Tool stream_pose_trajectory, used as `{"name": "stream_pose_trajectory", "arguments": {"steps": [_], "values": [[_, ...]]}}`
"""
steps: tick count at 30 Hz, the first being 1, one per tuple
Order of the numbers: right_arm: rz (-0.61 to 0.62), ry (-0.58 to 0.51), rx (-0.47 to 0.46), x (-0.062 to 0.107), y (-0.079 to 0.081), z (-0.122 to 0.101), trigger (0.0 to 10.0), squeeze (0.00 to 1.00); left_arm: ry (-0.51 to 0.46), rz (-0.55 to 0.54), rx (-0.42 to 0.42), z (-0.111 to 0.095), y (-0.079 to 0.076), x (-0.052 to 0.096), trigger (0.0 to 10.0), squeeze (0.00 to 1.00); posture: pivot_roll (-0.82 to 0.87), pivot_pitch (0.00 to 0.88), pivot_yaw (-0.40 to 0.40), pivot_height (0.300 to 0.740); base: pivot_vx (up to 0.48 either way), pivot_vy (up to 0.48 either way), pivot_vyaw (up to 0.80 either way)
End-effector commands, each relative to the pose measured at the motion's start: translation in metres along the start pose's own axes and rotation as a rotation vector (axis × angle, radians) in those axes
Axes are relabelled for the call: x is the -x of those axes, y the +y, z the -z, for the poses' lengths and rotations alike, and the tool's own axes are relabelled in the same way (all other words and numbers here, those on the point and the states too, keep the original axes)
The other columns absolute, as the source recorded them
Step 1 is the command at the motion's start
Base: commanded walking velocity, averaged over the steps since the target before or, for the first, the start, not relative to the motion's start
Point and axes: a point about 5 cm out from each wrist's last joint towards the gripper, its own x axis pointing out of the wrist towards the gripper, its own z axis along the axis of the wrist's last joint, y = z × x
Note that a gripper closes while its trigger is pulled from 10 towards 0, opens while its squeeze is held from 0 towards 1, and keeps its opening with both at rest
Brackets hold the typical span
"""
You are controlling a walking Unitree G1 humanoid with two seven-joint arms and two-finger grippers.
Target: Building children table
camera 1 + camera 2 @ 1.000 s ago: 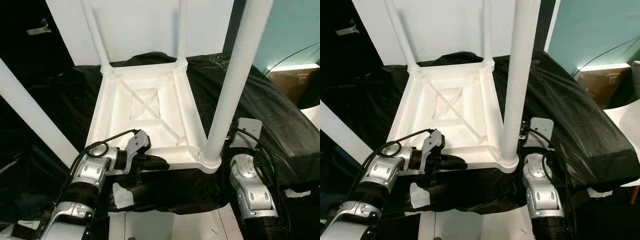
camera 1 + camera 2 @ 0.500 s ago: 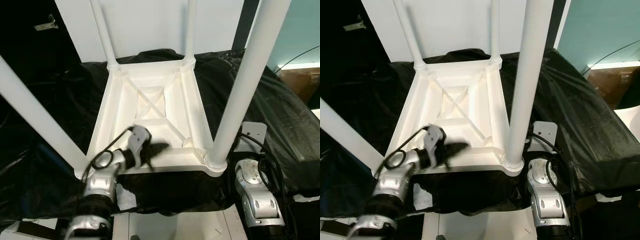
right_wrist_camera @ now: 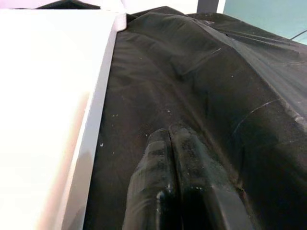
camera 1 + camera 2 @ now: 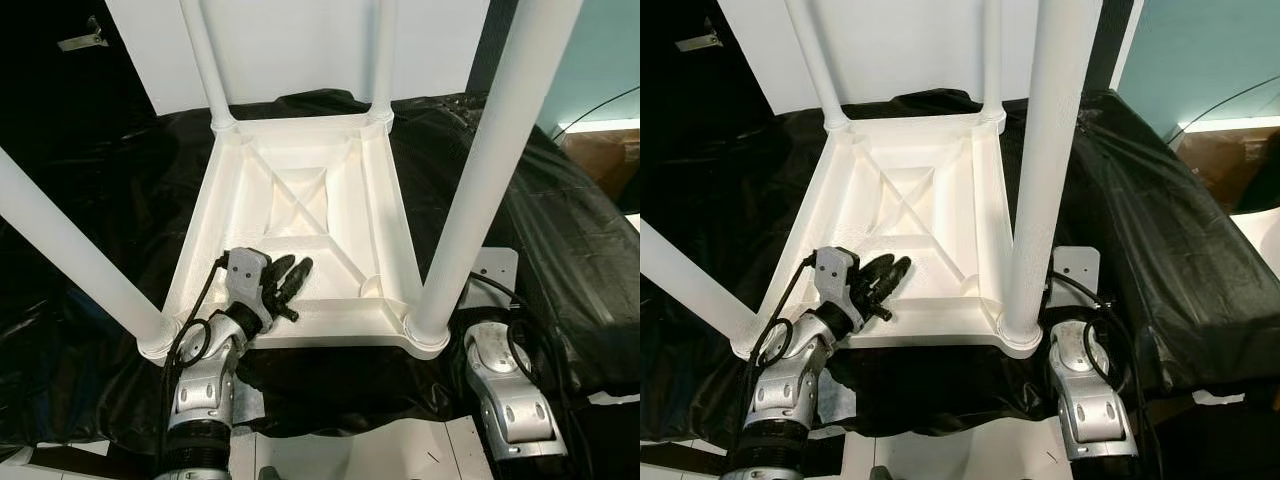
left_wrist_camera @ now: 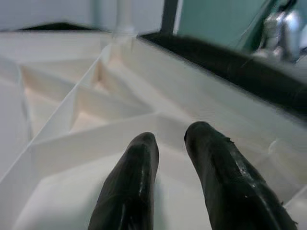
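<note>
A white children's table lies upside down on a black-covered surface, with its legs pointing up. The near right leg and near left leg stand in their corner sockets. My left gripper hovers over the ribbed underside just inside the front rim. Its fingers are slightly open with nothing between them. My right arm sits beside the table's near right corner. The right gripper is shut, resting on the black cover next to the table's white side.
Black plastic sheeting covers the surface and drapes over its edges. A white panel stands behind the table. There is a teal wall and a cardboard box at the far right, and light floor below the front edge.
My left gripper has swung from the table's front edge, where it pointed right, up and over the rim onto the underside. The camera has shifted, and the near left corner is now in view.
</note>
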Motion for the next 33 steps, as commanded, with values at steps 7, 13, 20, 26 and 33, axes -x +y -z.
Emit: {"name": "stream_pose_trajectory", "arguments": {"steps": [7, 13, 20, 26, 33], "values": [[-0.023, -0.036, 0.03, 0.021, -0.001, -0.005, 10.0, 0.0, -0.219, 0.017, 0.133, -0.028, -0.009, 0.005, 10.0, 0.0, -0.06, 0.058, 0.046, 0.74, 0.0, 0.0, 0.0], [-0.05, -0.02, 0.073, 0.046, -0.007, -0.001, 10.0, 0.0, -0.116, 0.015, 0.022, -0.012, -0.007, 0.023, 10.0, 0.0, -0.07, 0.064, 0.048, 0.74, 0.0, 0.0, 0.0], [0.014, -0.006, 0.122, 0.061, -0.029, -0.003, 10.0, 0.0, -0.034, 0.041, -0.027, 0.002, -0.013, 0.034, 10.0, 0.0, -0.1, 0.071, 0.055, 0.74, 0.0, 0.0, 0.0], [0.045, -0.009, 0.155, 0.065, -0.033, -0.007, 10.0, 0.22, -0.004, 0.063, -0.05, 0.004, -0.011, 0.036, 10.0, 0.0, -0.12, 0.069, 0.064, 0.74, 0.0, 0.0, 0.0], [-0.126, -0.026, 0.166, 0.091, -0.034, -0.014, 10.0, 0.12, 0.122, 0.365, -0.022, -0.001, -0.012, 0.075, 10.0, 0.07, -0.13, 0.078, 0.069, 0.74, 0.0, 0.0, 0.0]]}}
